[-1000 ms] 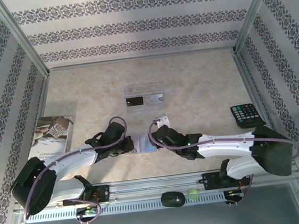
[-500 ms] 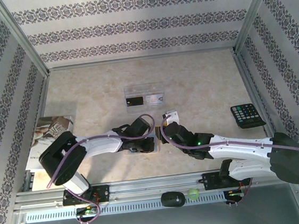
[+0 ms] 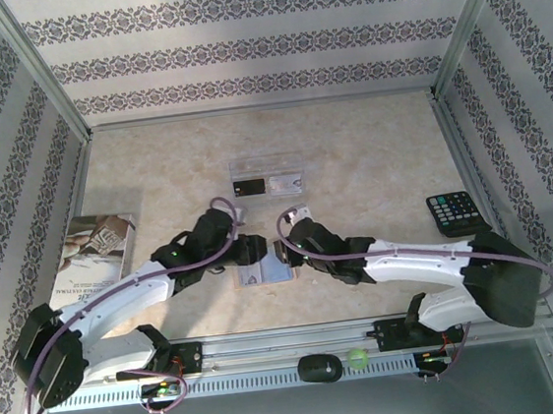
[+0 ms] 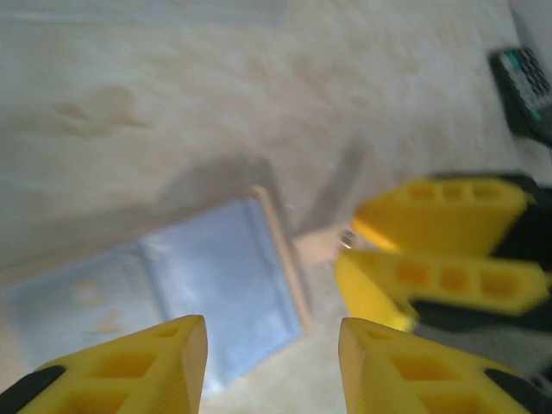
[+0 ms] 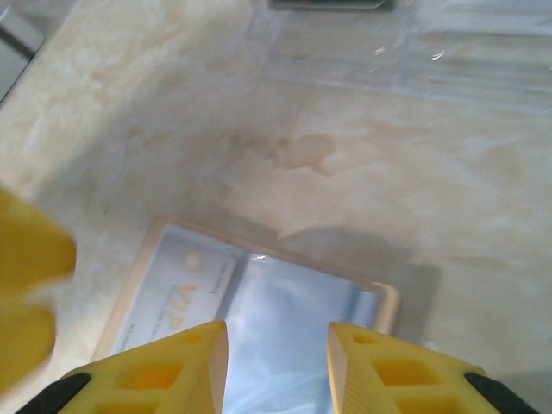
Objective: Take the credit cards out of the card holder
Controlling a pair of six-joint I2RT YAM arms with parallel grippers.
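The left claw point(image 4: 269, 335) stood parted and empty, the card holder point(image 4: 216, 285) just ahead. The right claw point(image 5: 276, 335) gaped narrowly above it.

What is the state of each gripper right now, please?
Left gripper: open, holding nothing, above the card holder.
Right gripper: open, jaws apart over the card holder, nothing visibly gripped.

Bright, even light is falling on the pale table point(image 3: 370, 158). The left wrist view is blurring throughout, the keypad point(image 4: 522, 82) at 2 o'clock smearing. In the right wrist view, glare is glinting off the clear tray point(image 5: 414, 60) at 12 o'clock; the card holder point(image 5: 285, 310) is casting a soft shadow toward 1 o'clock.
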